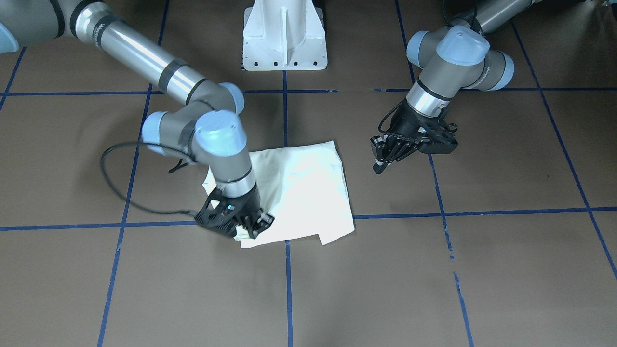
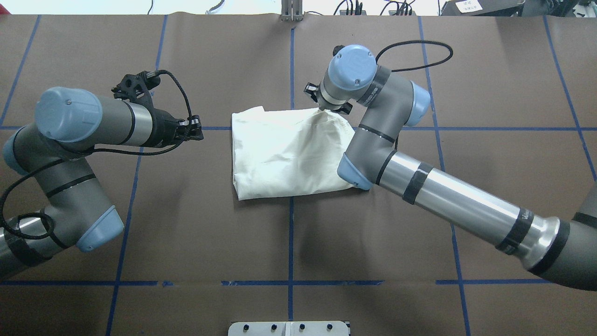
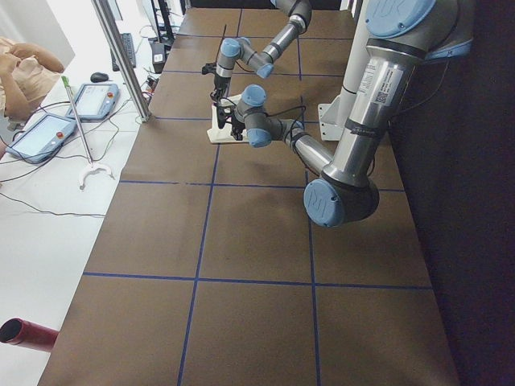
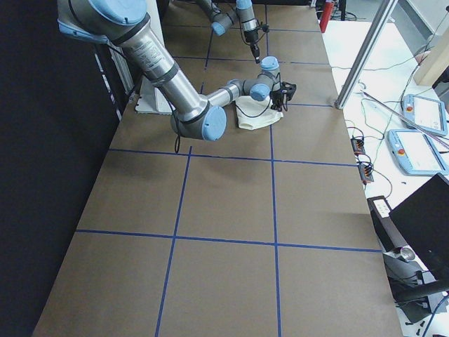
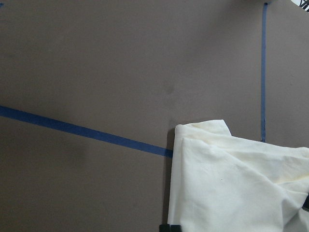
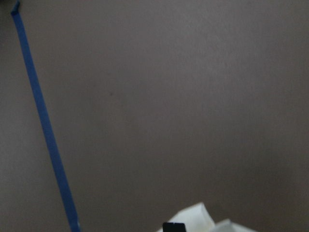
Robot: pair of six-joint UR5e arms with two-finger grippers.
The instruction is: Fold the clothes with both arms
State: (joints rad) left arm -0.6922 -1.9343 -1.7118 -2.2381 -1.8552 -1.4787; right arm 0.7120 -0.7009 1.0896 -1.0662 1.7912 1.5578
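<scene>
The cream-white shirt (image 1: 299, 188) lies folded into a rough square near the table's middle, plain side up; no print shows. It also shows in the overhead view (image 2: 284, 154) and the left wrist view (image 5: 231, 183). My right gripper (image 1: 251, 229) points down at the shirt's corner farthest from the robot and is shut on a bunched bit of cloth; from overhead the wrist (image 2: 347, 70) covers it. My left gripper (image 1: 379, 166) hovers shut and empty over bare table beside the shirt, apart from it (image 2: 198, 130).
The white pedestal base (image 1: 284, 38) stands at the robot's edge of the table. Blue tape lines (image 2: 291, 242) grid the brown surface. A black cable (image 1: 115, 178) loops out beside the right wrist. Teach pendants (image 3: 48, 133) lie off the table.
</scene>
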